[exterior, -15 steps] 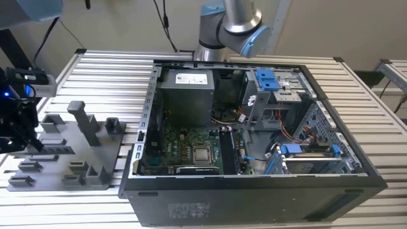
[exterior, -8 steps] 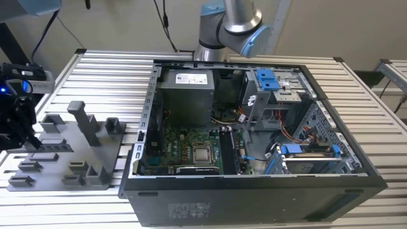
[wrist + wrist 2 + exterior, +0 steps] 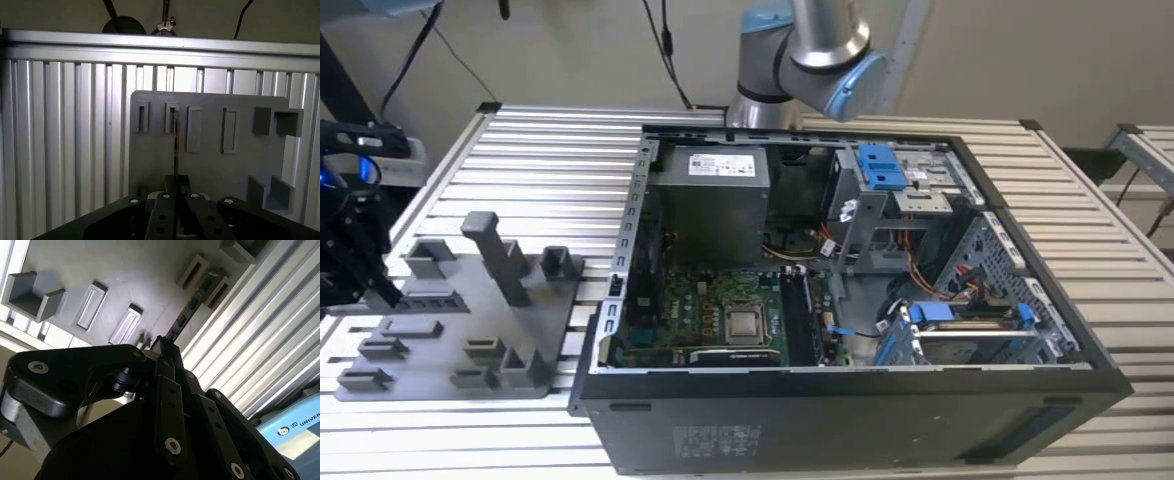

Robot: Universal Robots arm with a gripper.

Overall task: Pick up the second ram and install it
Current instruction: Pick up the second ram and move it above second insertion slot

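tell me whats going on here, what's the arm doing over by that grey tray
The arm's gripper is over the grey plastic tray, beside the open computer case on the slatted table. In both wrist views its fingers look shut on the second ram, a thin stick seen edge-on and reaching toward one of the tray's slots. The stick is clear of that slot. It is not in the case's motherboard yet.

Arm [image 3: 807, 45] stretched to the exterior view's left, jaws clamped together
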